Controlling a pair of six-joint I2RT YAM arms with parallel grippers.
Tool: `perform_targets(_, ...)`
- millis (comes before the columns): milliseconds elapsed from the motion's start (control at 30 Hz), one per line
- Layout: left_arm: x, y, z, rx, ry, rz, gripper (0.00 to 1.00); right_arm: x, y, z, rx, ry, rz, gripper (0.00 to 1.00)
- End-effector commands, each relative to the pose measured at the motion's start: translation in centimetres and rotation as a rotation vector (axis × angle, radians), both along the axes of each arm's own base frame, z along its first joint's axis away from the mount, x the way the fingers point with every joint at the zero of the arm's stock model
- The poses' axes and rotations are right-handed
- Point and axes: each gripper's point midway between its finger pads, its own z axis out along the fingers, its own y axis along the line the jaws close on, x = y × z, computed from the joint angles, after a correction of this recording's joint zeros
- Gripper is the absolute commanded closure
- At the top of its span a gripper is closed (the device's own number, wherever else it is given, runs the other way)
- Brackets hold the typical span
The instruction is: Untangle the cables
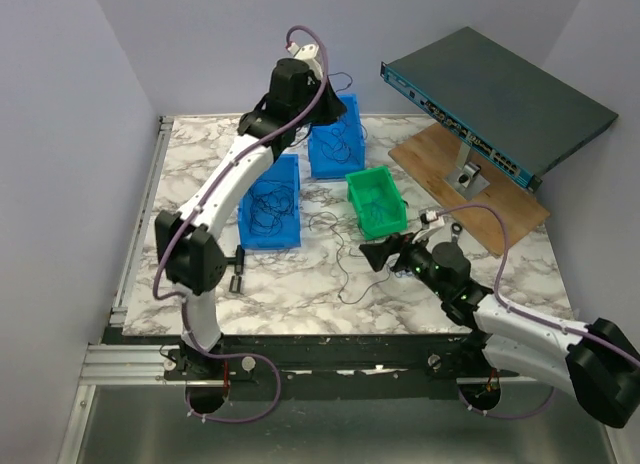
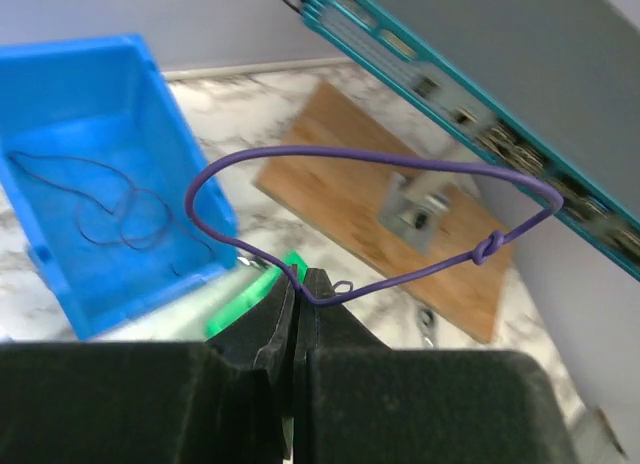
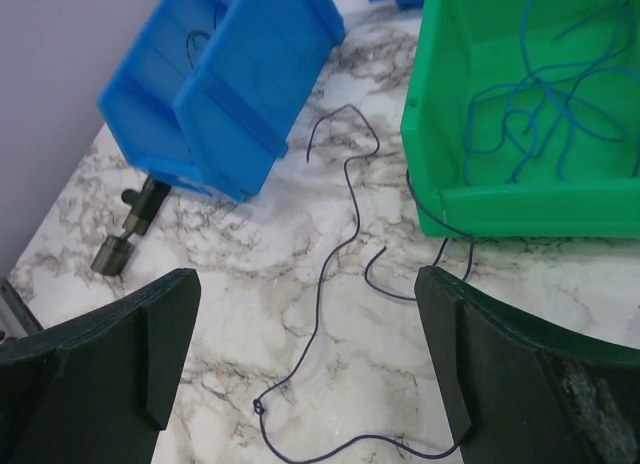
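Left gripper [image 2: 300,284] pinches a thin, knotted purple cable [image 2: 487,249]; pulling could tighten the knot. Right gripper [image 3: 310,339] hangs spread wide over a thin dark cable [image 3: 259,408].

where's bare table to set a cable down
Bare table: the far left corner, left of the blue bins, and the near right corner between the board and the edge. Crowded: loose cables sprawl between the bins and in front of the green bin.
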Motion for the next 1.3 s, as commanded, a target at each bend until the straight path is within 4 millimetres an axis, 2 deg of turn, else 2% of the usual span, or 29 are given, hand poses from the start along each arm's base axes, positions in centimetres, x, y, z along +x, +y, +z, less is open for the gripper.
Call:
perform_targets(0, 7.3, 1.2, -5.5, 0.192, 0.033, 0.203, 1.00, 0.8, -2.8, 1.5, 0.002, -0.080, -0.139, 0.02)
perform_targets(200, 14.4, 1.3, -8.0, 0.242, -0.058, 0.328, 1.00, 0.1, -4.3, 3.4, 0.061, -0.155, -0.182, 0.02)
perform_targets(333, 16.9, 2.1, -10.0, 0.240, -0.070, 0.370, 1.00, -0.1, -4.6, 3.6, 0.078, -0.158, -0.190, 0.02)
perform_targets(367, 17.2, 2.1, -10.5, 0.239, -0.069, 0.370, 0.94, -0.2, -4.6, 3.5, 0.080, -0.156, -0.187, 0.02)
perform_targets(400, 17.4, 2.0, -10.7, 0.237, -0.073, 0.364, 0.77, -0.2, -4.5, 3.4, 0.082, -0.153, -0.187, 0.02)
perform_targets(433, 17.5, 2.0, -10.8, 0.238, -0.075, 0.362, 0.65, -0.1, -4.5, 3.4, 0.081, -0.150, -0.187, 0.02)
perform_targets(467, 17.6, 2.1, -10.9, 0.243, -0.076, 0.361, 0.58, -0.1, -4.5, 3.2, 0.078, -0.145, -0.188, 0.02)
perform_targets(533, 17.5, 2.2, -10.7, 0.253, -0.082, 0.358, 0.49, 0.0, -4.4, 3.1, 0.075, -0.140, -0.187, 0.02)
perform_targets(633, 16.9, 2.6, -9.4, 0.249, -0.092, 0.354, 0.42, 0.0, -4.3, 3.0, 0.071, -0.133, -0.183, 0.02)
perform_targets(733, 15.7, 3.1, -7.5, 0.241, -0.100, 0.346, 0.41, 0.1, -4.4, 2.8, 0.064, -0.128, -0.190, 0.02)
perform_targets(833, 13.6, 3.2, -6.5, 0.240, -0.078, 0.301, 0.37, 0.3, -4.8, 2.3, 0.040, -0.098, -0.221, 0.02)
perform_targets(967, 8.8, 3.2, -5.6, 0.243, -0.021, 0.198, 0.26, 1.1, -6.1, 0.9, -0.039, 0.038, -0.328, 0.03)
perform_targets(1000, 7.5, 3.5, -6.5, 0.256, 0.010, 0.192, 0.23, 1.0, -6.6, 0.1, -0.065, 0.095, -0.363, 0.03)
perform_targets(1033, 6.0, 3.3, -5.9, 0.244, 0.010, 0.166, 0.21, 1.2, -7.0, -0.3, -0.090, 0.132, -0.396, 0.03)
perform_targets(1133, 2.0, 3.7, -7.6, 0.255, 0.048, 0.151, 0.14, 0.6, -8.6, -2.6, -0.210, 0.293, -0.484, 0.02)
perform_targets(1167, 0.8, 3.9, -7.4, 0.242, 0.038, 0.149, 0.13, 0.4, -9.1, -2.8, -0.243, 0.330, -0.512, 0.02)
perform_targets(1200, -0.7, 3.9, -8.1, 0.240, 0.049, 0.139, 0.11, 0.3, -9.3, -2.9, -0.262, 0.361, -0.535, 0.00)
perform_targets(1267, -3.3, 4.0, -8.4, 0.222, 0.038, 0.119, 0.08, -0.1, -9.7, -3.7, -0.304, 0.416, -0.548, 0.00)
